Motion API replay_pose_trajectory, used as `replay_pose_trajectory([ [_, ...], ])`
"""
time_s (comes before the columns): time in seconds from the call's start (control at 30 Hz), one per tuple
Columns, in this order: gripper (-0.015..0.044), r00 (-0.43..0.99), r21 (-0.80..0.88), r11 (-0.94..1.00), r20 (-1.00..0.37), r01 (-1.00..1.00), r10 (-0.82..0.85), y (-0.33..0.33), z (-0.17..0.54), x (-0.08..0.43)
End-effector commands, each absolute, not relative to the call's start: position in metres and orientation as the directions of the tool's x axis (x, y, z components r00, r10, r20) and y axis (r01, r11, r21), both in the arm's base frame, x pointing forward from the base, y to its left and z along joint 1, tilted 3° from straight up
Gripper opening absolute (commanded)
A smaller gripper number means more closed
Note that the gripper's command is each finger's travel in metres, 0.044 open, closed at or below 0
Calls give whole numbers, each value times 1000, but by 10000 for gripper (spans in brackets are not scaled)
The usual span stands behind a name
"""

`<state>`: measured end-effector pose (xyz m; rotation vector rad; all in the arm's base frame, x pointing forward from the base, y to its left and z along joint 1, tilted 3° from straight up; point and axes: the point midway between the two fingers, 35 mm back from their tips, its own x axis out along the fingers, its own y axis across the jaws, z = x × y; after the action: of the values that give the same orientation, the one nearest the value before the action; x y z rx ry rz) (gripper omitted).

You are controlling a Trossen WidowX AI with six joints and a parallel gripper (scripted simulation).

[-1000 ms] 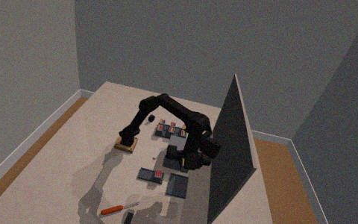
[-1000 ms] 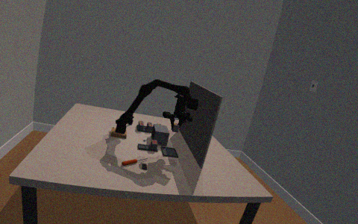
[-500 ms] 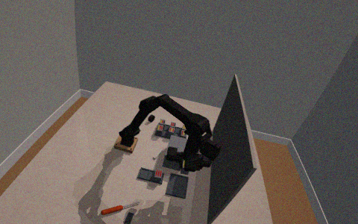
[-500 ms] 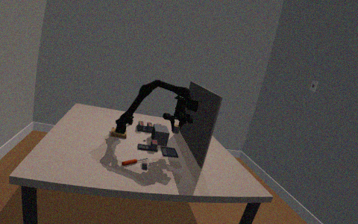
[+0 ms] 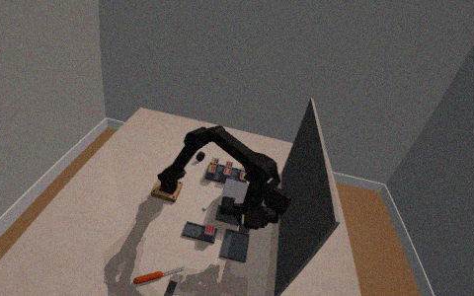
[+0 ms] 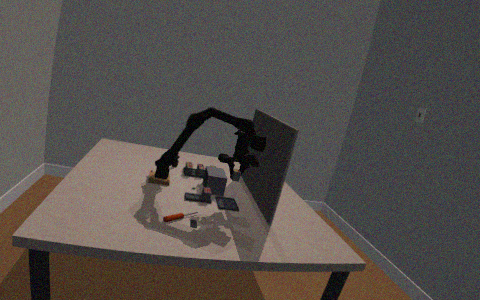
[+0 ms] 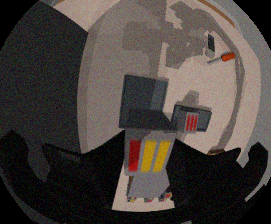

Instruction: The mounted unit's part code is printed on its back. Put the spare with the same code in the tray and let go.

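My gripper is shut on a grey spare block, whose label shows one red and two yellow bars. It holds the block above the table, between the grey box and the upright panel. The square dark tray lies beyond the block in the wrist view. A grey box stands beside the held block. I cannot tell the mounted unit apart from it, and no code on its back is readable.
A tall dark panel stands close beside the arm. A rack holds several labelled spares. A block with red bars sits in a shallow holder. A screwdriver lies near a small dark piece.
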<state>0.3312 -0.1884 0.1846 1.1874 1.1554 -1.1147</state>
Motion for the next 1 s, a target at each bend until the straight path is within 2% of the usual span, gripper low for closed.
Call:
replay_pose_trajectory([
  [0.0, 0, 79, 78, 56, -997, 995, -20, -188, 179, 331],
  [0.97, 0, 79, 78, 56, -997, 995, -20, -190, 159, 335],
])
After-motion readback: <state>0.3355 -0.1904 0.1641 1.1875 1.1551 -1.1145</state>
